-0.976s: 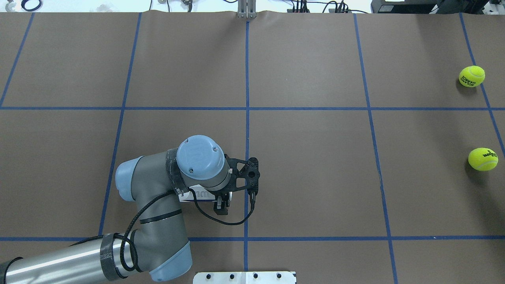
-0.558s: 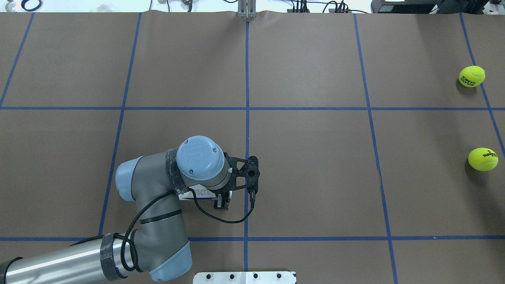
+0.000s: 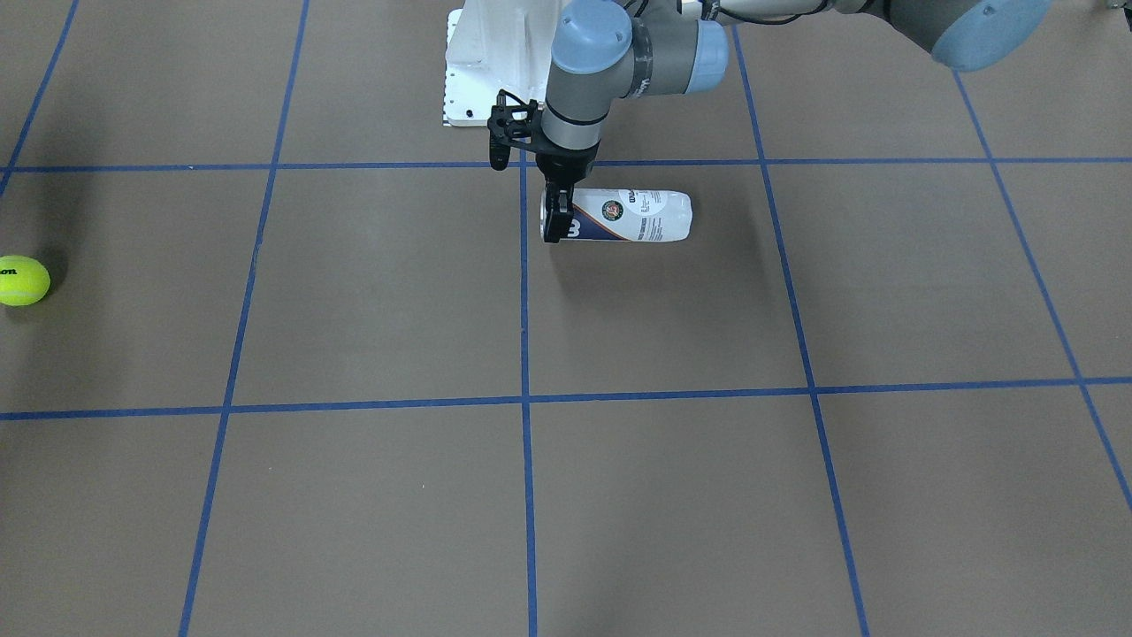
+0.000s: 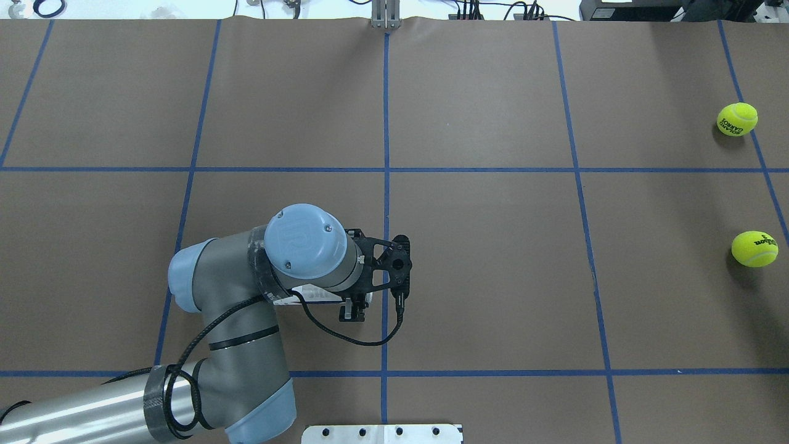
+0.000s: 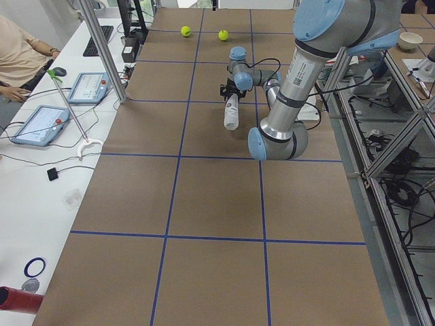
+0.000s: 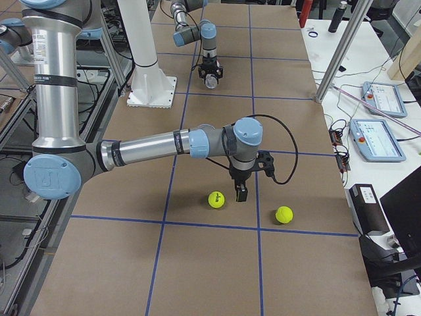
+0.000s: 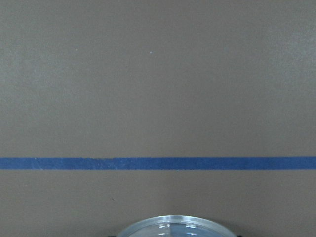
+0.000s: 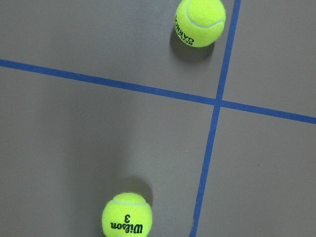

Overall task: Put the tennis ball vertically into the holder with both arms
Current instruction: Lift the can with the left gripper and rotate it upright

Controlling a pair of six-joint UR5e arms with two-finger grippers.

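Overhead exterior, left arm [image 4: 216, 296] hiding most of holder [image 4: 320, 295], left jaws clamped on it, right jaws cannot tell

Holder [image 4: 320, 293] mostly out of sight beneath left arm [image 4: 234, 296] in overhead view

- Holder [image 3: 632, 217] laid lengthwise at upper centre of the front-facing view, below pedestal base [image 3: 482, 80].
- Left gripper [image 3: 554, 226] placed on its left end.
- Tennis ball [image 4: 754, 248] found at overhead view's right edge; second ball [image 4: 737, 119] above it, apart.
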